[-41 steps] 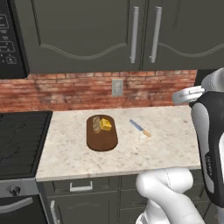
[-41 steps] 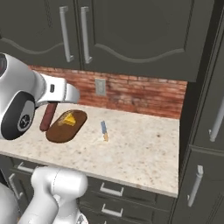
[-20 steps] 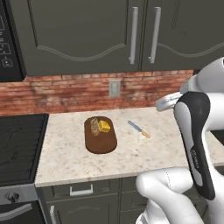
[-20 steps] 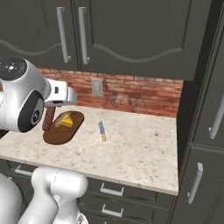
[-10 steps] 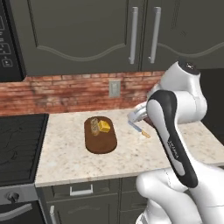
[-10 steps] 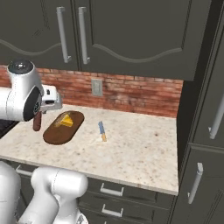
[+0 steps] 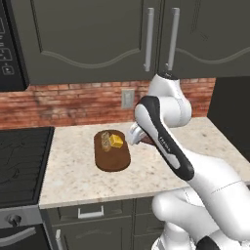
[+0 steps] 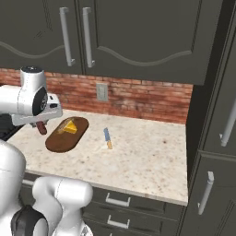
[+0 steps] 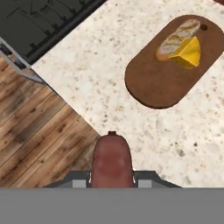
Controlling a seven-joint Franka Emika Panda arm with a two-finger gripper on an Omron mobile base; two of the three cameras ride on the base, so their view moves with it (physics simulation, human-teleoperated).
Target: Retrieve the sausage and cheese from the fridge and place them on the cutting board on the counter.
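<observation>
My gripper (image 9: 111,177) is shut on the sausage (image 9: 111,158), a reddish-brown cylinder pointing out between the fingers. It hangs above the counter (image 9: 109,87), off to one side of the cutting board (image 9: 170,74). The dark oval board carries the yellow cheese (image 9: 188,52) wedge beside a tan bread piece (image 9: 177,38). In the left base view the gripper (image 7: 133,137) appears just right of the cutting board (image 7: 112,156) and the cheese (image 7: 116,140). In the right base view the gripper (image 8: 41,123) with the sausage (image 8: 42,128) is left of the cutting board (image 8: 64,138). The fridge is out of view.
A small knife (image 8: 107,138) lies on the counter right of the board. The black stovetop (image 7: 22,156) borders the counter on the left. Dark upper cabinets (image 7: 97,39) hang above the red brick wall (image 7: 73,102). Wood floor (image 9: 35,131) shows below the counter's front edge.
The arm has swung left across the counter from the right side to beside the cutting board, carrying the sausage. Board, cheese and knife have not moved.
</observation>
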